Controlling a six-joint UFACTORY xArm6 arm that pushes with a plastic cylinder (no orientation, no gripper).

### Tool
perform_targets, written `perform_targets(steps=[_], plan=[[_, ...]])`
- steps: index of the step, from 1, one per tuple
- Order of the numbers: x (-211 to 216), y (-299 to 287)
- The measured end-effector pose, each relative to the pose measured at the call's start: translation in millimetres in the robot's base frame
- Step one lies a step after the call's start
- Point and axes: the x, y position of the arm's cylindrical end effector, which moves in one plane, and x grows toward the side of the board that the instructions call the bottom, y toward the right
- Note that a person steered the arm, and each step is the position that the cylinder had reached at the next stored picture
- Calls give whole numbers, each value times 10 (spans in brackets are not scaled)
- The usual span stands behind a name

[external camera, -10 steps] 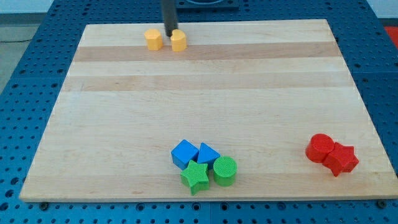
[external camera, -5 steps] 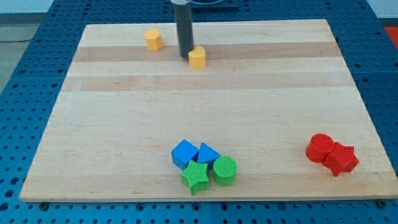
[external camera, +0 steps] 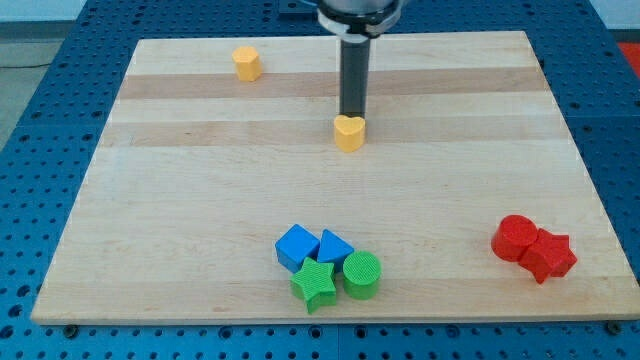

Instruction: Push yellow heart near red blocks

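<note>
Camera view: my tip [external camera: 352, 116] against yellow heart [external camera: 349, 132]

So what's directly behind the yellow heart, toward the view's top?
My tip stands right behind the yellow heart, at its top edge. The heart covers the exact contact point. Beyond is bare board.

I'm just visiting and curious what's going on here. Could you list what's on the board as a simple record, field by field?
my tip: touching the yellow heart's upper edge, toward the view's top
yellow heart: mid-board, slightly toward the top
other yellow block: top left, alone
red blocks: red cylinder and red star touching, bottom right
bottom-centre cluster: blue cube, blue triangle, green star, green cylinder
surface: wooden board
</note>
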Motion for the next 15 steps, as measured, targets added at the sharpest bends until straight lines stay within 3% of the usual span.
perform_targets(steps=[2,4,5,8,10,13,15], plan=[[767,80],[769,-645],[935,-621],[1091,518],[1104,-39],[1443,1072],[1505,1120]])
